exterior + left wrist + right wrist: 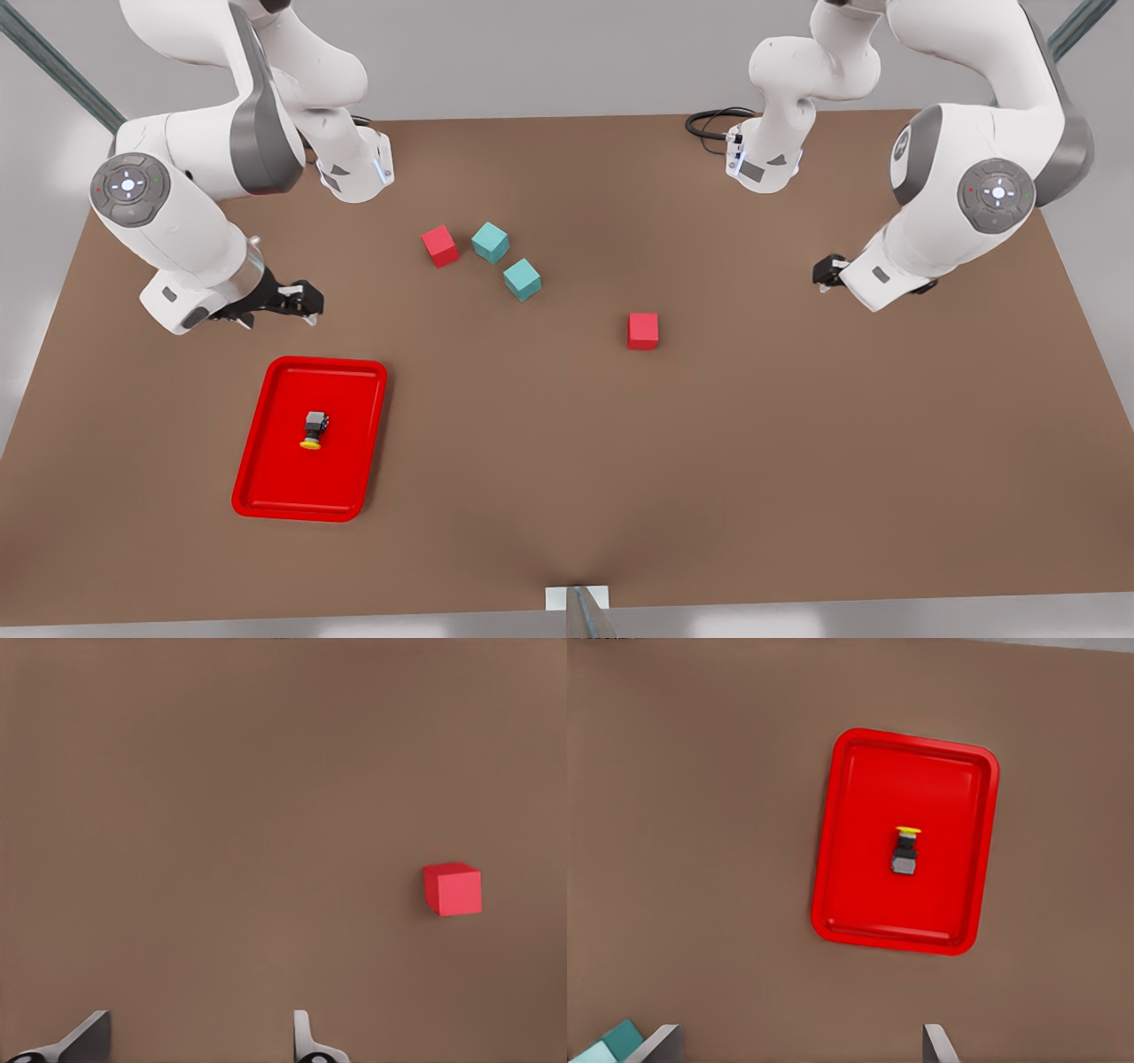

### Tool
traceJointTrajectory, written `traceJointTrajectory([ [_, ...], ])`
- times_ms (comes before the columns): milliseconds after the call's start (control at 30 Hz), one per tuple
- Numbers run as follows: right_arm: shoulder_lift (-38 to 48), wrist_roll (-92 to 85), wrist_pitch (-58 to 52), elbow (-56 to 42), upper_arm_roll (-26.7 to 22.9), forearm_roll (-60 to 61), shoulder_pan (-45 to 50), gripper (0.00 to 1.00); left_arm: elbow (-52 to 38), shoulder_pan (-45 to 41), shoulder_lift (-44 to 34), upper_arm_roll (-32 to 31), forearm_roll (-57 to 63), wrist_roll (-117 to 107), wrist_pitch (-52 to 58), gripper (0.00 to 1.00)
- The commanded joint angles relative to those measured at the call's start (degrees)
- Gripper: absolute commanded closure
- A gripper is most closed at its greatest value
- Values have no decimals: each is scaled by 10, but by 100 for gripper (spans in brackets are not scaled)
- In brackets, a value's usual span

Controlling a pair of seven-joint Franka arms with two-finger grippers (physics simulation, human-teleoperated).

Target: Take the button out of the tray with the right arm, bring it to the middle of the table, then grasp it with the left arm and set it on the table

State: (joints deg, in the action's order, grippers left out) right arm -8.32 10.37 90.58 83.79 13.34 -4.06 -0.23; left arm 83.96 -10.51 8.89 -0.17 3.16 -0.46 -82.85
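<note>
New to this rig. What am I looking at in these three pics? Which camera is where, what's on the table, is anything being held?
These are simulator renders of two white Franka robot arms over a brown table.

The wide picture comes from a camera off the arms. The other two come from cameras on the wrists, looking down past each claw's fingers.

The right wrist view looks down on the red tray, so the right claw is the one on the front view's left. The left claw is on the front view's right, near a lone red cube.

The tray holds the button, dark with a yellow cap. Another red cube and two teal cubes sit mid-table.

Both claws are open and hold nothing.
</note>
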Motion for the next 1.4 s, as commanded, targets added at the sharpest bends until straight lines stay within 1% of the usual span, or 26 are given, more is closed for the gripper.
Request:
traceJointTrajectory([
  [0,1,41,6,0,1,3,2,0,0,-3,2,0,5,-19,-39,0],
  [100,-19,35,-4,2,2,5,6,0,0,-3,4,0,5,-19,-40,0],
  [133,-64,43,-33,5,1,6,8,0,0,-3,5,0,5,-19,-41,0],
  [167,-108,46,-28,16,1,4,8,0,0,-2,5,0,5,-19,-42,0],
  [200,-154,67,13,18,1,-2,7,0,0,-2,9,0,5,-19,-43,0],
  [233,-186,68,81,25,1,-29,4,0,0,-1,9,0,5,-19,-43,0],
  [300,-249,68,162,28,-1,-35,-17,0,0,-1,9,0,5,-19,-43,0],
  [367,-288,67,224,28,-2,-41,-39,0,0,-1,9,0,6,-18,-43,0],
  [433,-295,67,264,45,-3,-52,-47,0,0,-2,9,0,6,-18,-43,0],
  [500,-295,57,343,62,-3,-73,-61,0,0,-2,9,0,6,-18,-43,0],
  [667,-327,48,398,56,-6,-88,-79,0,0,-4,15,0,6,-19,-48,0],
  [767,-345,35,417,55,-14,-88,-81,0,0,-4,16,0,6,-19,-48,0],
  [867,-343,40,414,66,-15,-87,-87,0,0,-5,23,0,5,-22,-48,0],
  [1067,-329,46,411,131,-14,-87,-98,0,0,-14,24,-1,5,-24,-43,0],
  [1367,-303,46,412,170,-13,-87,-113,0,0,-16,31,0,5,-24,-55,0],
])
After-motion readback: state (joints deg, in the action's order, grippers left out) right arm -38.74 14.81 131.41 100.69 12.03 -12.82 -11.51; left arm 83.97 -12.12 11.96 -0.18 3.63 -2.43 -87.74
